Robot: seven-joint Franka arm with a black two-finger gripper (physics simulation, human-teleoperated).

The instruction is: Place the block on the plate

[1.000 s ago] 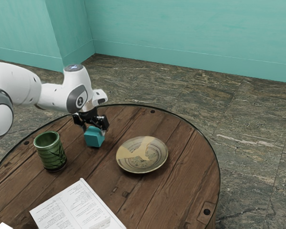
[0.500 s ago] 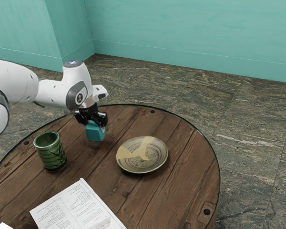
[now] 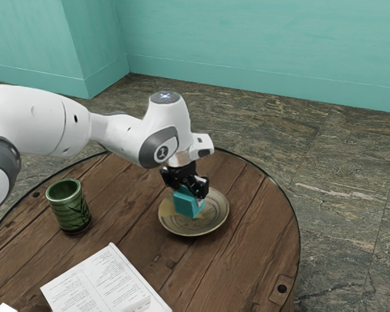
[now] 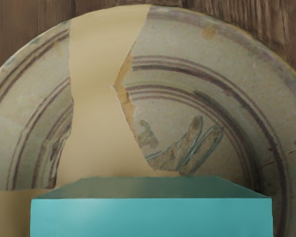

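Note:
Over the plate (image 3: 213,221), my black gripper (image 3: 190,192) is shut on the teal block (image 3: 187,205), with a finger on either side of it. The block appears to hang slightly tilted above the plate's middle; whether its lower edge touches the plate, I cannot tell. In the wrist view the block (image 4: 150,217) lies at the lower edge, in front of the patterned plate (image 4: 182,79) with its tan patch. The block hides part of the plate's centre.
A green cup (image 3: 69,207) stands on the round wooden table (image 3: 247,260) toward the exterior view's left. An open printed booklet (image 3: 104,286) lies near the view's lower edge.
The block was lifted off the wood beside the plate, then carried toward the exterior view's right in my gripper, over the plate. Plate, cup and booklet have stayed put.

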